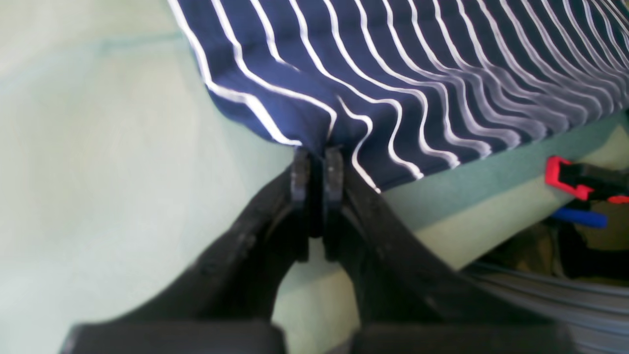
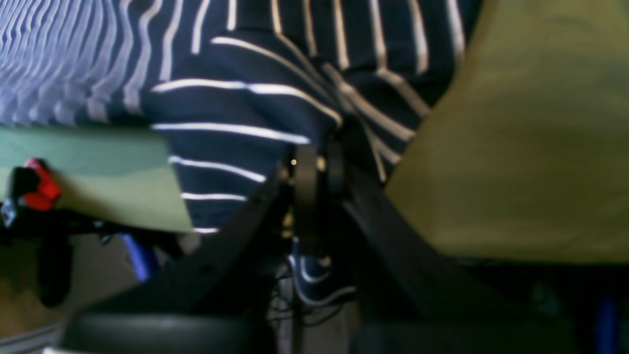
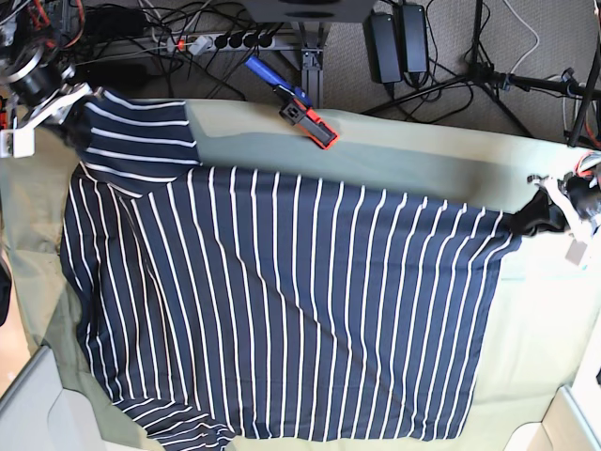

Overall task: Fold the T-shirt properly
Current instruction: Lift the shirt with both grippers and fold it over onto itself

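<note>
Taking the base view's bottom as near and its sides as left and right, the large navy T-shirt with thin white stripes (image 3: 319,310) lies across the plain olive-green cloth sheet (image 3: 531,329), its body spread broadly over the middle and reaching the near edge of that view. At near left, a striped portion shows its lines at a different angle, and long creases run up the left side. Farther away on the right, the black left gripper (image 1: 317,167) is pinched closed on the shirt's far right corner, the fabric gathered between its fingertips. At far left, the black right gripper (image 2: 317,164) is likewise closed on bunched striped fabric, beside a sleeve-like flap turned toward the far edge. Beyond the shirt, around the middle of the sheet's far edge, is a red, black and blue device (image 3: 305,115), apart from the fabric, with dark cables (image 3: 451,86) behind.
</note>
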Available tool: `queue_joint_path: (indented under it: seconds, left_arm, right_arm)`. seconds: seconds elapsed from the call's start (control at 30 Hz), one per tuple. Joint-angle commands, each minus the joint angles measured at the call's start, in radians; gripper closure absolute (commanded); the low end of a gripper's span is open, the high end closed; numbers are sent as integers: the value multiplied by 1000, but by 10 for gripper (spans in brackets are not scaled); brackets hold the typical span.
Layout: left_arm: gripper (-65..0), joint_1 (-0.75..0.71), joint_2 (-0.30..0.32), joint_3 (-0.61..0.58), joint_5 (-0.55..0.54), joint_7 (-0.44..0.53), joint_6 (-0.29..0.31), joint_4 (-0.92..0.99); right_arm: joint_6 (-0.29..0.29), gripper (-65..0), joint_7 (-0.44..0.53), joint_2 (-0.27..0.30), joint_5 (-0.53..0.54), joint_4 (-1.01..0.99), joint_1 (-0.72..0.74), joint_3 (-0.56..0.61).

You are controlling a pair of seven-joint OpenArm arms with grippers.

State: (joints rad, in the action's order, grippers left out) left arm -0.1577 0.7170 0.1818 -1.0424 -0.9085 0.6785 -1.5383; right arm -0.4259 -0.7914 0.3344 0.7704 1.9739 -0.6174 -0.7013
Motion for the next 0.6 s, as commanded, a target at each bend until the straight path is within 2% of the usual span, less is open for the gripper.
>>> queue_joint_path:
  seconds: [0.0, 0.27, 0.43, 0.57]
  left_arm:
    - [0, 23, 23, 13, -7, 21, 20, -13]
    - [0, 97, 26, 13, 55, 86, 20, 17]
    - [0, 197, 26, 6, 72, 104, 20, 122]
    - [0, 282, 26, -66, 89, 129, 20, 225]
  right_arm:
    - [-8, 0, 24, 28, 8, 16, 14, -12]
    - [-8, 0, 28, 79, -23, 13, 105, 17]
    - [-8, 0, 32, 86, -60, -38, 196, 86]
    - [-8, 0, 36, 87, -110, -115, 303, 169]
